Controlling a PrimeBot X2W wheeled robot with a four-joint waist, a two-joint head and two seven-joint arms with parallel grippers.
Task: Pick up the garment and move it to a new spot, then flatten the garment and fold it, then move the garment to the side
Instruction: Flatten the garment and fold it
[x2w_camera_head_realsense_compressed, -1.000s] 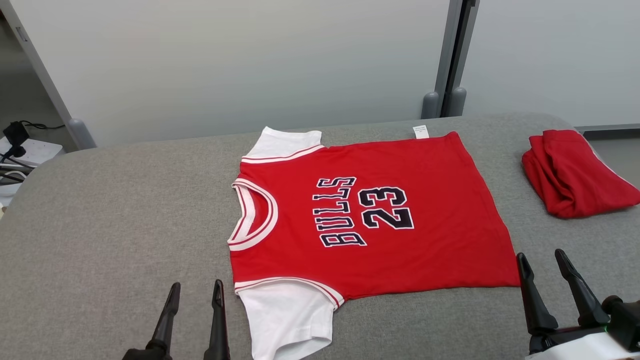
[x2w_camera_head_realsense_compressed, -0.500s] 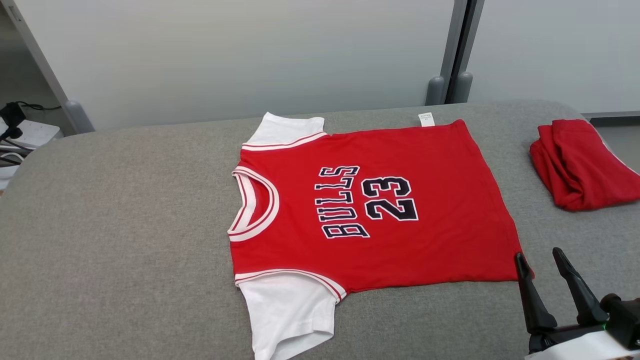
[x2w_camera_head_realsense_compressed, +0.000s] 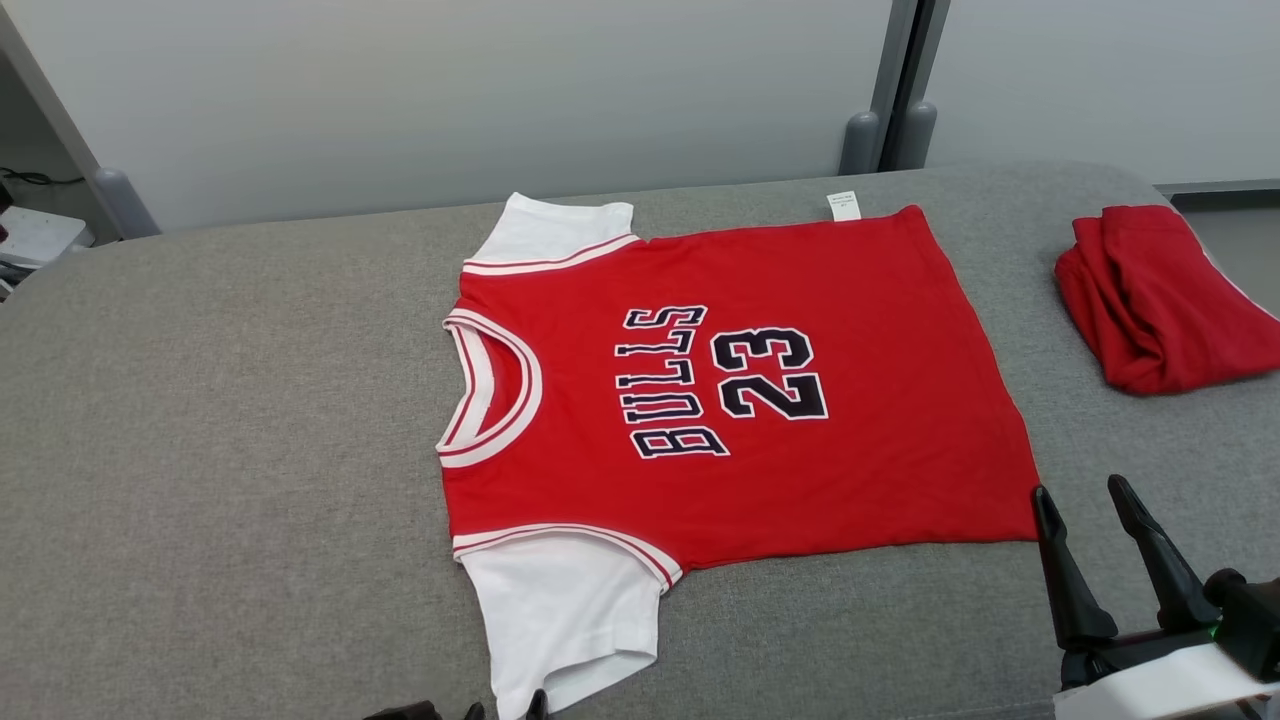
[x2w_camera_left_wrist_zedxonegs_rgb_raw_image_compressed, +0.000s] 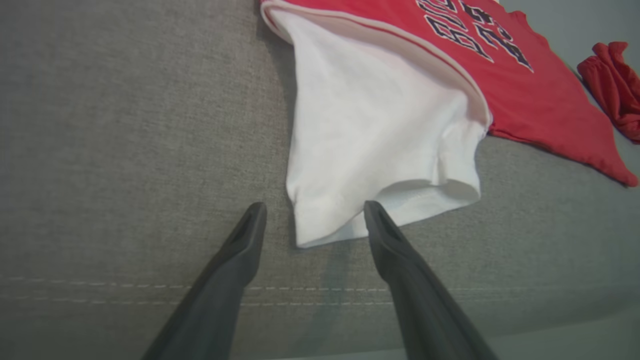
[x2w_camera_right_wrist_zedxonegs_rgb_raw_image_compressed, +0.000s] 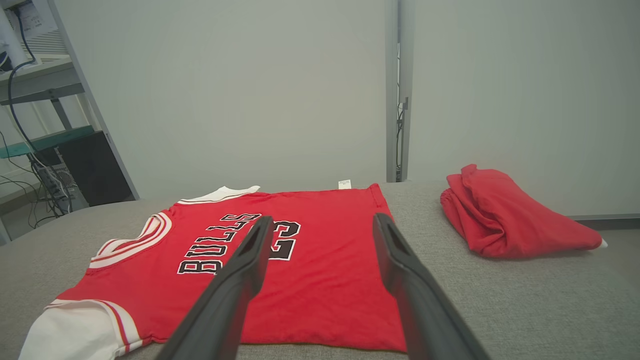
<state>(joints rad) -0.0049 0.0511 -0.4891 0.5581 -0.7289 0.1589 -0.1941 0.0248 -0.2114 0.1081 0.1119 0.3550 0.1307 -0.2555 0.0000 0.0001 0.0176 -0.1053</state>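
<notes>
The garment (x2w_camera_head_realsense_compressed: 740, 400) is a red jersey T-shirt with white sleeves and "BULLS 23" on it, spread flat on the grey padded table (x2w_camera_head_realsense_compressed: 250, 400), neck to the left. My right gripper (x2w_camera_head_realsense_compressed: 1078, 490) stands open just off the shirt's near right hem corner, nothing between its fingers. In the right wrist view its open fingers (x2w_camera_right_wrist_zedxonegs_rgb_raw_image_compressed: 324, 219) point over the garment (x2w_camera_right_wrist_zedxonegs_rgb_raw_image_compressed: 310, 270). My left gripper (x2w_camera_head_realsense_compressed: 500, 708) shows as tips at the bottom edge. In the left wrist view it (x2w_camera_left_wrist_zedxonegs_rgb_raw_image_compressed: 315, 205) is open, its tips on either side of the near white sleeve cuff (x2w_camera_left_wrist_zedxonegs_rgb_raw_image_compressed: 380, 115).
A second red garment (x2w_camera_head_realsense_compressed: 1160, 300) lies folded at the table's right end. A pale partition wall with a grey post (x2w_camera_head_realsense_compressed: 885, 130) runs behind the table. A shelf with cables (x2w_camera_right_wrist_zedxonegs_rgb_raw_image_compressed: 45, 150) stands at the far left. The table's front seam (x2w_camera_left_wrist_zedxonegs_rgb_raw_image_compressed: 100, 295) lies under the left fingers.
The head camera has shifted, so the whole picture moved. The left gripper has dropped to the picture's bottom edge, beside the near sleeve. The right gripper has held its place and the shirt lies as before.
</notes>
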